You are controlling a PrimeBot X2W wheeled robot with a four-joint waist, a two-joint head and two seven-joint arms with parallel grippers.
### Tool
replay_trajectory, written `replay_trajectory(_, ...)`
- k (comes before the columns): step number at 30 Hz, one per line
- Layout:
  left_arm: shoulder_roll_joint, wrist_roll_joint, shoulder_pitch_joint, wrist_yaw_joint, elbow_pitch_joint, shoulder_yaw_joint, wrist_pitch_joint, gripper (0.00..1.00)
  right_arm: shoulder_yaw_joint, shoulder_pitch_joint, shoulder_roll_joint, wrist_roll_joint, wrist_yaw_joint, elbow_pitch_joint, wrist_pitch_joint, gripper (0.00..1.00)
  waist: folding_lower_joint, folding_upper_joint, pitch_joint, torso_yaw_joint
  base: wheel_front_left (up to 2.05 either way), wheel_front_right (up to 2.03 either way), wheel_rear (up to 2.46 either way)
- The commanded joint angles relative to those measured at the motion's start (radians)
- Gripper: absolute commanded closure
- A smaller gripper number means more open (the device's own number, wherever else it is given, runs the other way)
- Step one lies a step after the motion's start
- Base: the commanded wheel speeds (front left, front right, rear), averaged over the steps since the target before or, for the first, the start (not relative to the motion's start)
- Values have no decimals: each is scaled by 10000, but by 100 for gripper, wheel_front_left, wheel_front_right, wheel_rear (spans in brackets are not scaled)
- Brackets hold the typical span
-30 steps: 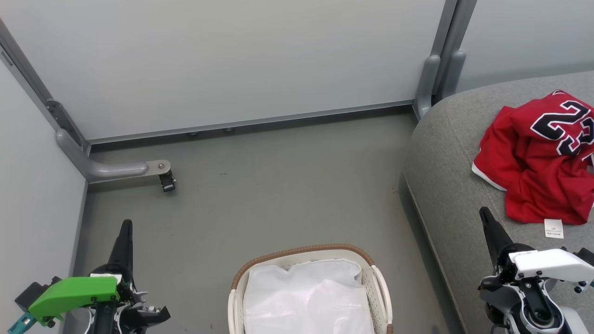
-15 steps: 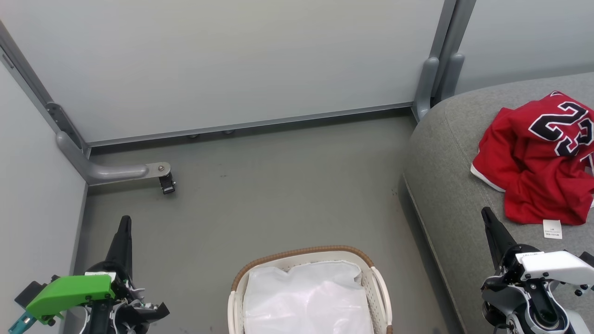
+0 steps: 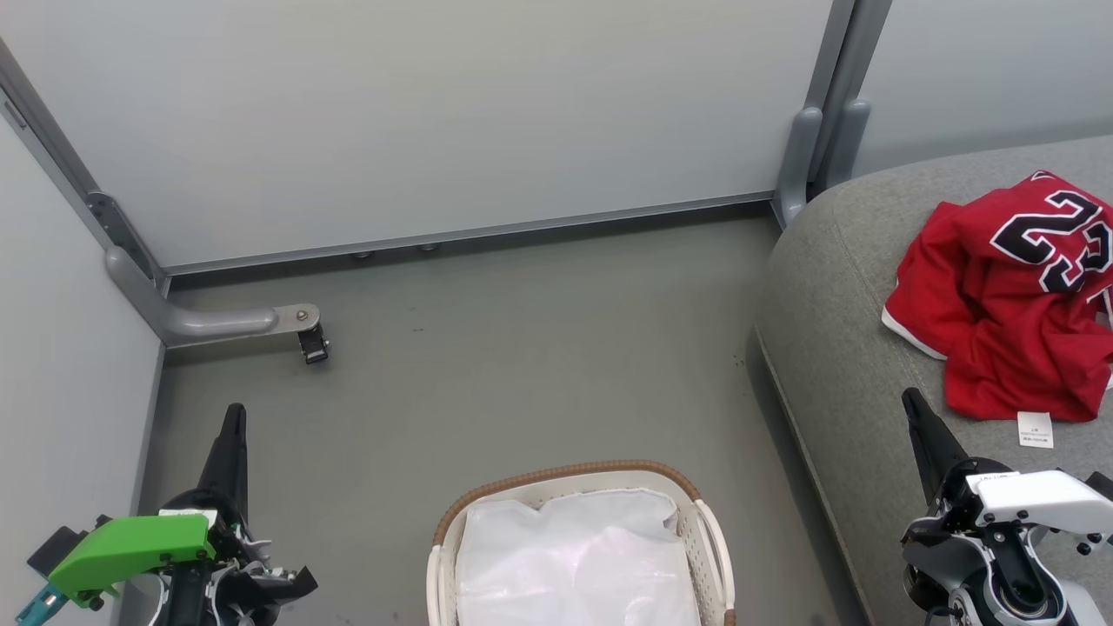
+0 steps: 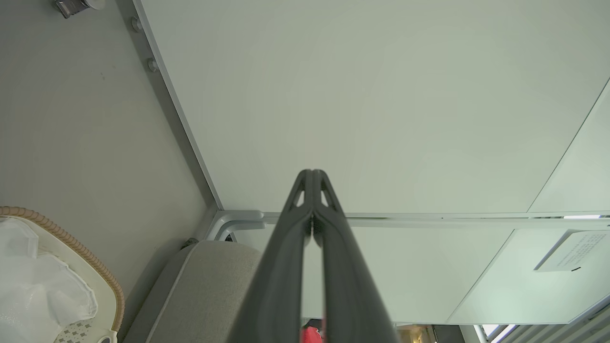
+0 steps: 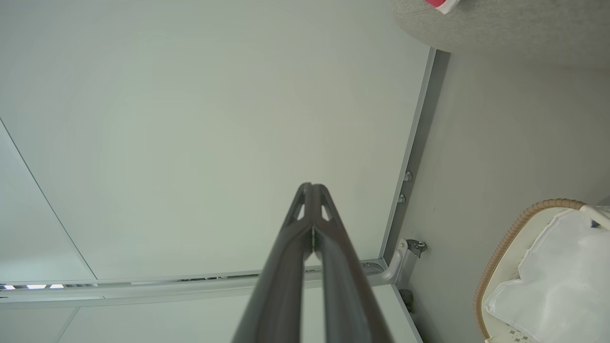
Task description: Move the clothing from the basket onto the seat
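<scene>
On the seat [image 3: 835, 348], red clothing [image 3: 1000, 304] heaped, basket [image 3: 569, 474] on the floor [image 3: 522, 365] with white liner [image 3: 574, 556], my left gripper [image 3: 233, 416] and right gripper [image 3: 910, 398] flanking it, each pinched closed.

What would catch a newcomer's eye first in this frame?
The bright red clothing, a jersey showing a black 23, lies crumpled on the grey seat at the right. At bottom centre the basket shows a white liner sheet and no red. The left gripper and right gripper flank it, fingers shut and empty.
</scene>
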Motion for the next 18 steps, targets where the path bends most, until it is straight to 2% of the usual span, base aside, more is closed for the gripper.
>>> replay_trajectory(1,69,-35,-138,-41,-29,23,43,100,-20,97,-59,32,-1,-28,29,100,0,37,1,0,0,0,0)
replay_trajectory(18,69,-36,-136,-41,-29,22,42,100,-18,98,-59,34,0,-28,27,100,0,37,1,0,0,0,0)
